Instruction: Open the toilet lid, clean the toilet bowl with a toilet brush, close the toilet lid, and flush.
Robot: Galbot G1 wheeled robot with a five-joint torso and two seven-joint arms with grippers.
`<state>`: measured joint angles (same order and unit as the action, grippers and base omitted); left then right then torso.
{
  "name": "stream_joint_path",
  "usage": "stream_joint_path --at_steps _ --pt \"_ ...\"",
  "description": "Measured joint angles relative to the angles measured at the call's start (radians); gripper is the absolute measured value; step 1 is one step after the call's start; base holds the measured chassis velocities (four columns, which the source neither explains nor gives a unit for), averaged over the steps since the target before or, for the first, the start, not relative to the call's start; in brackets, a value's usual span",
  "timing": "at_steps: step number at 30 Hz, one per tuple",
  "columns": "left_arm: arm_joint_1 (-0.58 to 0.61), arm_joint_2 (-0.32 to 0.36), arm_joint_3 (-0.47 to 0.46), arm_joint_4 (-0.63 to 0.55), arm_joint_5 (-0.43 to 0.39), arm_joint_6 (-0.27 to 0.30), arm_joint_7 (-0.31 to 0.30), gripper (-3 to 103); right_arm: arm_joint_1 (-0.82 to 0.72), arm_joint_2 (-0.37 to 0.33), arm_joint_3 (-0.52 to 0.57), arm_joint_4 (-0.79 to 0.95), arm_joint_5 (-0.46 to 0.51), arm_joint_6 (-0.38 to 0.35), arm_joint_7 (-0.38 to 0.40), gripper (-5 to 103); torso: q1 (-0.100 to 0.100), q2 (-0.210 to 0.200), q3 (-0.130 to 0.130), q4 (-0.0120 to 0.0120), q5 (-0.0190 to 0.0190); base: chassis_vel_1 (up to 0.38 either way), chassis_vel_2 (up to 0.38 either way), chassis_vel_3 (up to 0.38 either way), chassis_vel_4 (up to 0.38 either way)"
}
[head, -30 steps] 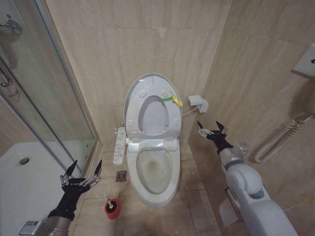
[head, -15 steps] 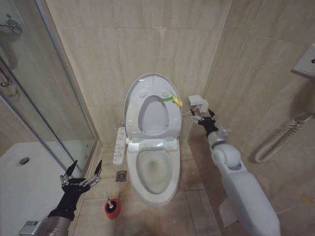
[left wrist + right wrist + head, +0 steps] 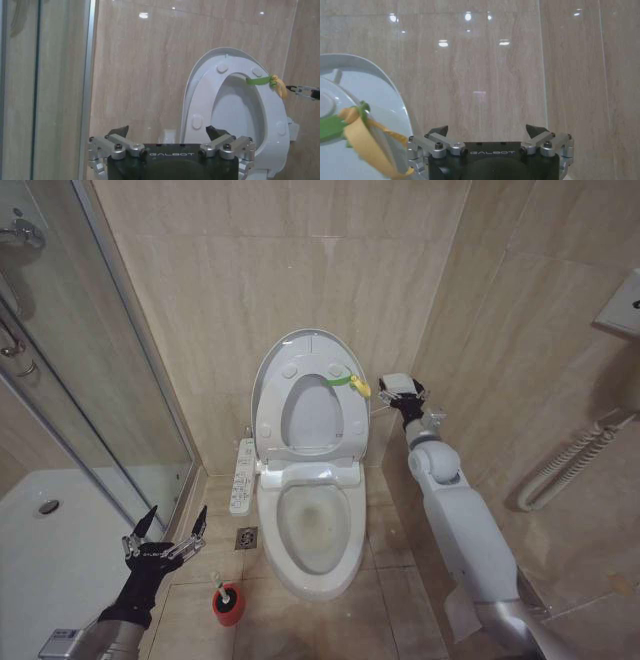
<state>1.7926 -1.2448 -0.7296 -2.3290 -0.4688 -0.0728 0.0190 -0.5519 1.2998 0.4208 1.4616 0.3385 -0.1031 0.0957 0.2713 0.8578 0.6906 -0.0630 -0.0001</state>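
The large glossy white plastic oval toilet lid [image 3: 275,370] stands raised against the beige tiled wall [image 3: 260,260], with the ring-shaped white seat [image 3: 312,415] tipped up in front of it, so the opening step reads as done. Brushing, closing and flushing appear to be left: the toilet brush [image 3: 224,593], a thin white stick in a small round red cup holder, sits on the floor just beside the front left of the bowl, untouched.

The white ceramic toilet bowl [image 3: 315,580] lies open below the lid, its basin showing a faint yellowish tint, and a slim white button panel [image 3: 242,477] runs along its left side. A green-and-yellow loop tag [image 3: 350,383] hangs at the raised rim, on the bowl's right.

The right gripper [image 3: 402,394] reaches up near that tag, just beside a small white wall fitting [image 3: 399,383]; its fingers are spread apart and hold nothing (the right wrist view shows bare wall between them). The left gripper [image 3: 164,527] hovers low to the left of the bowl, above and near the brush, fingers wide apart and empty.
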Motion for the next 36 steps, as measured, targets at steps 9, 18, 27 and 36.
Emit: stream_joint_path --at_steps 9,18,27,36 --pt "0.0 0.0 0.0 0.0 0.0 0.0 0.0 100 0.078 0.045 -0.004 -0.128 -0.071 0.073 -0.007 100 0.0 0.0 0.0 -0.0001 0.0 0.0 0.0 0.0 0.0" --pt "0.0 0.0 0.0 0.0 0.0 0.0 0.0 100 0.178 0.08 0.004 -0.238 -0.136 0.136 -0.009 100 0.0 0.0 0.0 -0.0001 -0.0001 0.0 0.0 0.0 0.0" --pt "0.0 0.0 0.0 0.0 0.0 0.0 0.0 100 0.24 0.146 0.027 -0.354 -0.211 0.212 -0.012 100 0.0 0.0 0.0 0.0 0.0 0.0 0.0 0.0 0.0" --pt "0.0 0.0 0.0 0.0 0.0 0.0 0.0 100 0.306 0.207 0.067 -0.499 -0.275 0.313 -0.015 100 0.0 0.0 0.0 -0.0002 0.0001 0.0 0.0 0.0 0.0"
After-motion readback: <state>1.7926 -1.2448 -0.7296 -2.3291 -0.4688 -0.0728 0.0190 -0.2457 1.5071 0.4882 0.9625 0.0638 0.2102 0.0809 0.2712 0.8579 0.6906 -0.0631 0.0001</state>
